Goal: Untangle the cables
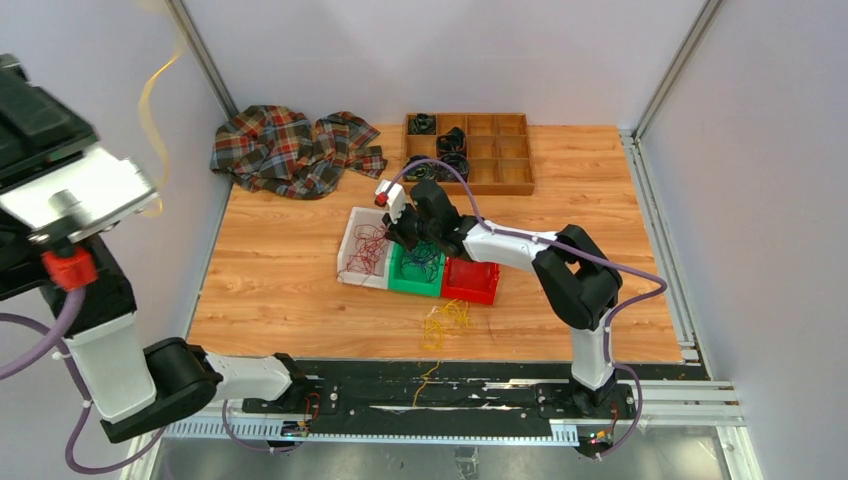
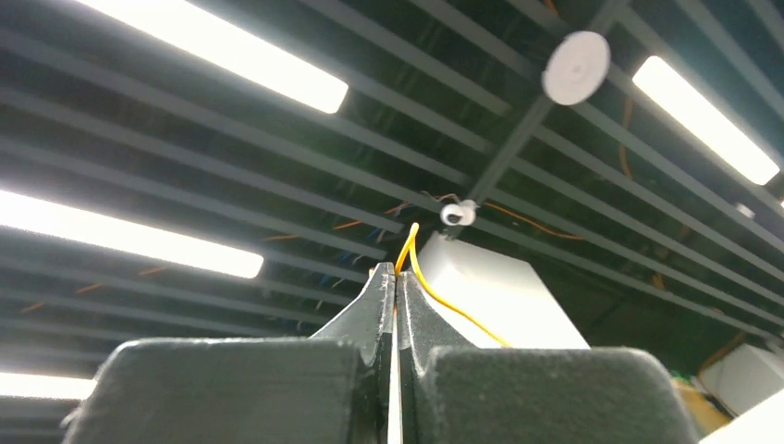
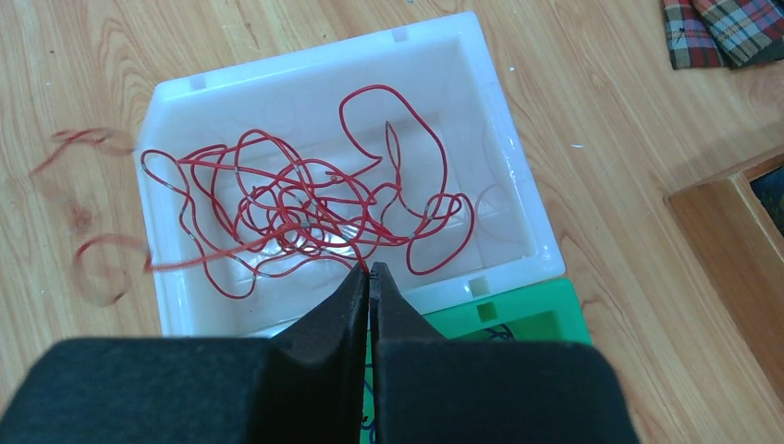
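Note:
Red cables (image 3: 305, 203) lie tangled in a white bin (image 3: 499, 185), also seen from the top (image 1: 362, 248). My right gripper (image 3: 369, 269) is shut at the bin's right wall, its tips pinching one red strand; in the top view it (image 1: 398, 238) hangs over the white and green bins. Dark blue cables (image 1: 424, 260) lie in the green bin (image 1: 400, 280). Loose yellow cables (image 1: 442, 322) lie on the table in front of the bins. My left gripper (image 2: 396, 274) is raised high, points at the ceiling and is shut on a yellow cable (image 2: 446, 302), which trails down at the far left (image 1: 148, 100).
A red bin (image 1: 472, 283) stands right of the green one. A plaid cloth (image 1: 290, 145) lies at the back left. A wooden compartment tray (image 1: 500, 150) at the back holds black coiled bands (image 1: 450, 140). One yellow strand (image 1: 428, 378) hangs over the near edge.

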Controlling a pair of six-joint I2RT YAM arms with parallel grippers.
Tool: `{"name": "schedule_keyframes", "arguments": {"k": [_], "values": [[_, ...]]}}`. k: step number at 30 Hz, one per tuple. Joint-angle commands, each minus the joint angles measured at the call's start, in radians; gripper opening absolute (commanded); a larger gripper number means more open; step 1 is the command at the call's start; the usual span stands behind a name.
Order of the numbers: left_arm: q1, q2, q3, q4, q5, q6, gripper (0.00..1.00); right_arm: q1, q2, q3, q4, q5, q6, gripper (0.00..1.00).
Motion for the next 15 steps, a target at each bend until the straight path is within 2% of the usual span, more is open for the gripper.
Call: {"name": "schedule_keyframes", "arguments": {"k": [1, 3, 8, 15], "values": [[0.003, 0.011, 0.076, 0.013, 0.013, -0.02, 0.01, -0.016, 0.022, 0.009, -0.002, 0.025, -0.006, 0.01], [0.002, -0.054, -0.029, -0.059, -0.026, -0.033, 0.01, -0.014, 0.019, 0.019, 0.004, 0.026, 0.011, 0.0], [0.003, -0.218, -0.349, -0.073, -0.005, -0.039, 0.01, -0.017, -0.011, 0.052, 0.039, 0.048, 0.079, 0.01], [0.002, -0.243, -0.403, -0.092, -0.056, -0.081, 0.01, -0.026, -0.048, 0.094, 0.08, 0.06, 0.181, 0.01]]}}
